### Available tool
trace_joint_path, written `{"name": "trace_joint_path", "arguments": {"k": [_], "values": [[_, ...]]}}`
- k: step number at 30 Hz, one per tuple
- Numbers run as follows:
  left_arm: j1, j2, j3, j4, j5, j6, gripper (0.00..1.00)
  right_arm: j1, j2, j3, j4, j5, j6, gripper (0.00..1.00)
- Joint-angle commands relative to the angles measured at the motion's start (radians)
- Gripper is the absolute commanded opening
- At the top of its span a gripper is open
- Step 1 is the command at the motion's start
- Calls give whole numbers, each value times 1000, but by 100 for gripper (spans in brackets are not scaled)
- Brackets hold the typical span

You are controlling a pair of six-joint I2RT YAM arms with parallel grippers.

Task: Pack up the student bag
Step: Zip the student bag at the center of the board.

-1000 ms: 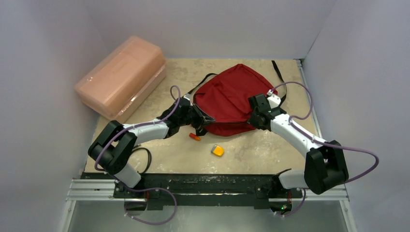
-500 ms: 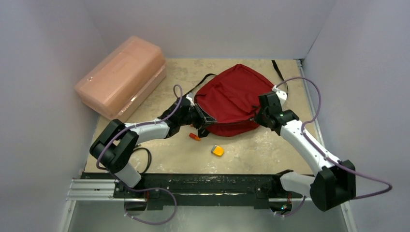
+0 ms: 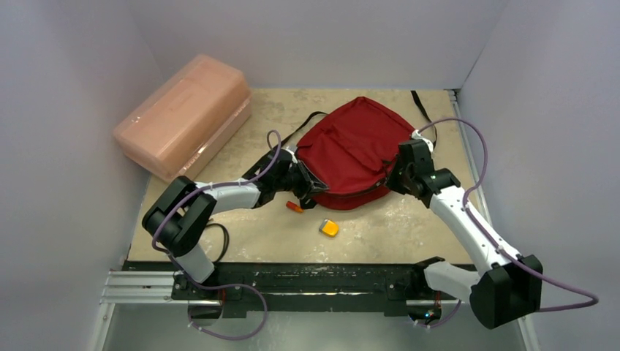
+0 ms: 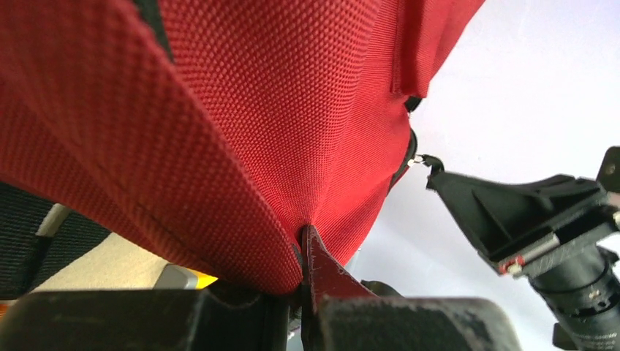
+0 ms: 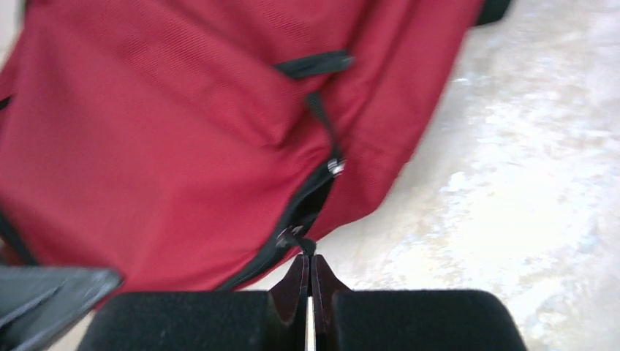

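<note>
Beige tabletop (image 3: 395, 227), red bag (image 3: 351, 150) gripped at both near corners.
Bag lies flat at the far middle, right of a pink box (image 3: 186, 113), long axis running near to far, squarer end toward the back wall, zip edge facing the arms. Left tool (image 4: 301, 235) clamps a fabric fold; right tool (image 5: 308, 257) is closed tight on the zip pull (image 5: 291, 237).

Lab enclosure: blank walls (image 3: 66, 58), mounting rail (image 3: 146, 281).
</note>
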State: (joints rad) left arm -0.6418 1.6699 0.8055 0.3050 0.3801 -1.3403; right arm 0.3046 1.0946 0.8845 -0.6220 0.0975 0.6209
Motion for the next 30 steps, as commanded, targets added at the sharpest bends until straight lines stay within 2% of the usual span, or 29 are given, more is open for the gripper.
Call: {"name": "trace_joint_path", "arguments": {"k": [1,4,7,13,15,16,17,18,19,20,24,26,30], "values": [[-4,-39,-31,-55,-35,70,0,-38,81,23,9,249,131,0],[-3,-67,-69,-90,-71,94,0,-82,140,22,45,325,197,0],[-2,-74,-87,-96,-84,116,0,-185,168,16,69,304,204,0],[-26,-6,-3,-65,6,124,0,-232,112,45,84,371,85,0],[-55,29,55,-57,38,119,0,-233,97,47,141,219,-22,1],[-71,39,77,-59,44,118,0,-233,104,74,113,196,-46,20],[-88,48,97,-64,48,118,0,-232,112,97,73,175,-67,50],[-103,56,115,-68,53,118,0,-232,114,110,58,138,-102,74],[-114,64,128,-70,59,118,0,-232,109,112,62,98,-128,91],[-124,72,138,-74,63,118,1,-233,98,107,72,63,-142,98],[-155,97,150,-74,81,119,5,-265,114,124,163,-126,-122,99],[-189,107,165,-78,97,125,9,-269,173,157,173,-207,-16,98],[-228,74,195,-141,116,194,23,-276,236,166,181,-202,33,94]]}}
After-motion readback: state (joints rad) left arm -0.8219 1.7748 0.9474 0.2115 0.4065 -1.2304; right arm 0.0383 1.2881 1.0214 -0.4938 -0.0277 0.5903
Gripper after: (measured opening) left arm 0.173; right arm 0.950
